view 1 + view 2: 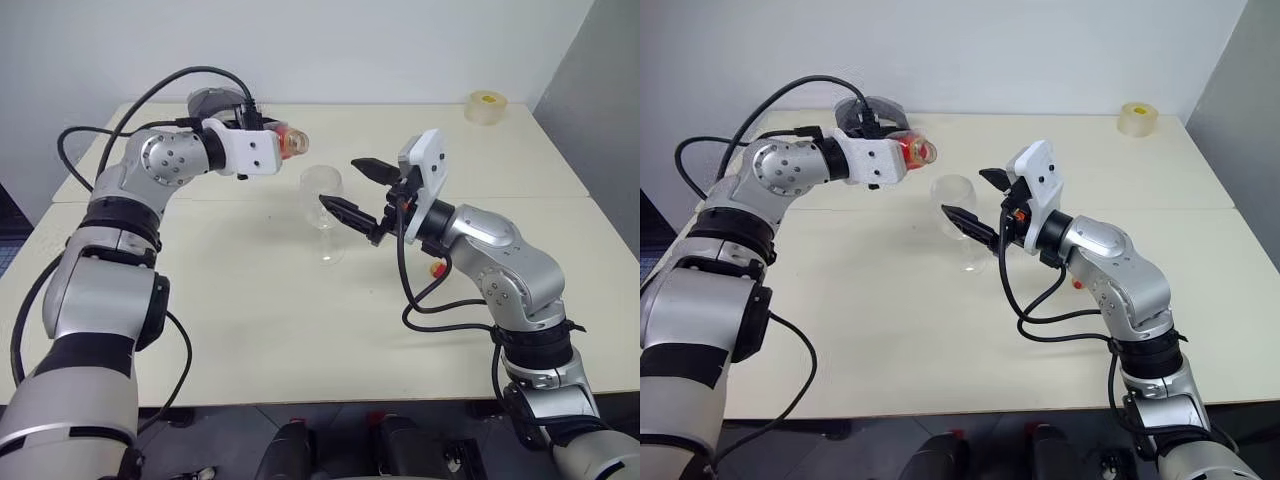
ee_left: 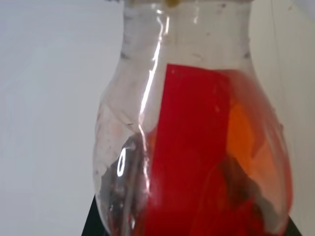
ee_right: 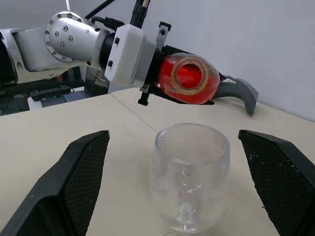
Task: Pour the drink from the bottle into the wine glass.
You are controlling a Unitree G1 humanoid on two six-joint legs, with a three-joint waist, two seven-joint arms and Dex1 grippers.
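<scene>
My left gripper [image 1: 278,141] is shut on the bottle [image 1: 296,142], a small clear bottle that lies nearly level above the table. Its open, yellowish-rimmed mouth [image 3: 186,75] faces the wine glass. The red-orange drink [image 2: 197,162] shows through the bottle's rounded body. The clear stemmed wine glass [image 1: 324,198] stands upright on the table, just below and to the right of the bottle's mouth. I see no liquid in its bowl [image 3: 192,162]. My right gripper [image 1: 337,181] is open, with one black finger [image 3: 74,177] on each side of the bowl, apart from it.
The beige table [image 1: 250,330] has a seam running across its middle. A roll of tape [image 1: 486,107] sits at the far right corner. A small orange-red item [image 1: 437,267] lies by my right forearm. Black cables hang off both arms.
</scene>
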